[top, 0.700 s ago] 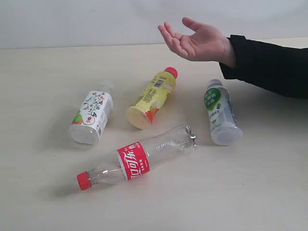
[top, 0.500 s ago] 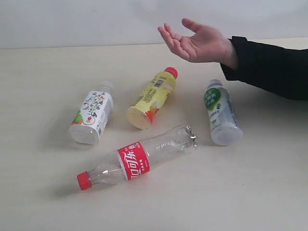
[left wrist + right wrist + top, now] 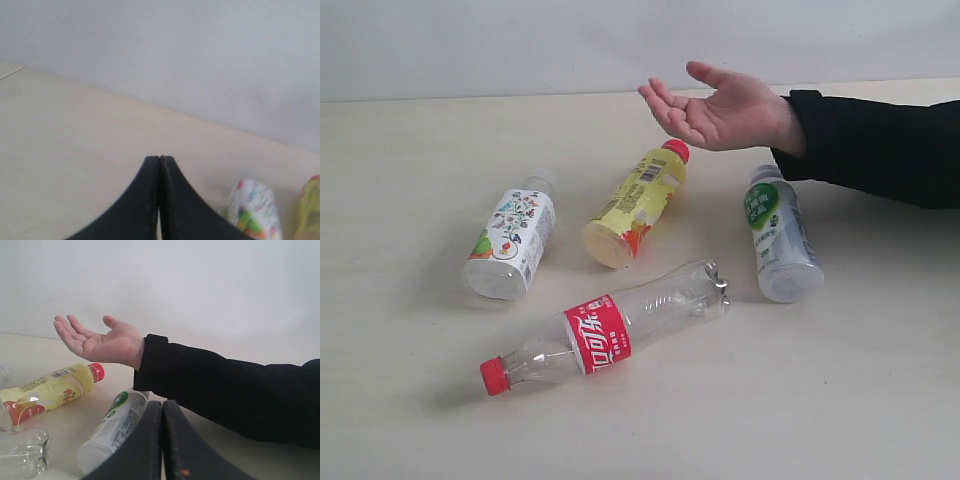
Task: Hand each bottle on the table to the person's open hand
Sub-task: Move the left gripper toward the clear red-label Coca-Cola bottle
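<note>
While closed, right pincer (image 3: 162,406) hangs well short of and high above green-label bottle (image 3: 113,430).

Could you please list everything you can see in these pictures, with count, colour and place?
cola bottle: one, clear with red label and red cap, lying at the front of the table
yellow bottle: one, yellow with red cap, lying mid-table, cap just below the hand
flowered bottle: one, white, lying at the left
green-label bottle: one, clear with green-white label, lying at the right
table: one, pale beige, under everything
wall: one, white-grey, behind the table
hand: one, open, palm up, above the far side of the table
sleeve: one, black, entering from the right
left end effector: one, black, shut, empty
right end effector: one, black, shut, empty
</note>
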Tool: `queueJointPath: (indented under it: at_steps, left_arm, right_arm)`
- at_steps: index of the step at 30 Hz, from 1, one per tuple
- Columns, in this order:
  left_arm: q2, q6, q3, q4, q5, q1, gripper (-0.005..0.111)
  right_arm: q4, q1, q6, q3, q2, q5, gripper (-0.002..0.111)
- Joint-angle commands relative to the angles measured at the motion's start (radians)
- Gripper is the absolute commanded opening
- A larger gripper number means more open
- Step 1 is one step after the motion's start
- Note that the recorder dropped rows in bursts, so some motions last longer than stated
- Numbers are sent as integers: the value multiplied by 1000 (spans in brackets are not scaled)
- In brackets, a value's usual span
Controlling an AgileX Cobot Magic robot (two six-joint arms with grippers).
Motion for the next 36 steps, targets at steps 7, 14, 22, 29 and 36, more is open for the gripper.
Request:
queueJointPath:
  at_steps: [7,14,22,29,36]
  left_arm:
    - [-6,-386,-2,-50,-567,3,1]
    - [-3,-244,-83,-91,-735,3,0]
    - [387,-59,-482,-208,-424,3,0]
    - [904,142,-889,-118,386,1,0]
    - [1248,709,-1071,-456,859,-58,0]
  right_arm:
    - [0,3,1,5,-5,-3,0]
    - [0,3,1,5,-5,-3,0]
    - [0,3,1,5,-5,-3,0]
    - [0,3,1,5,-5,-3,0]
    - [0,3,1,5,-5,-3,0]
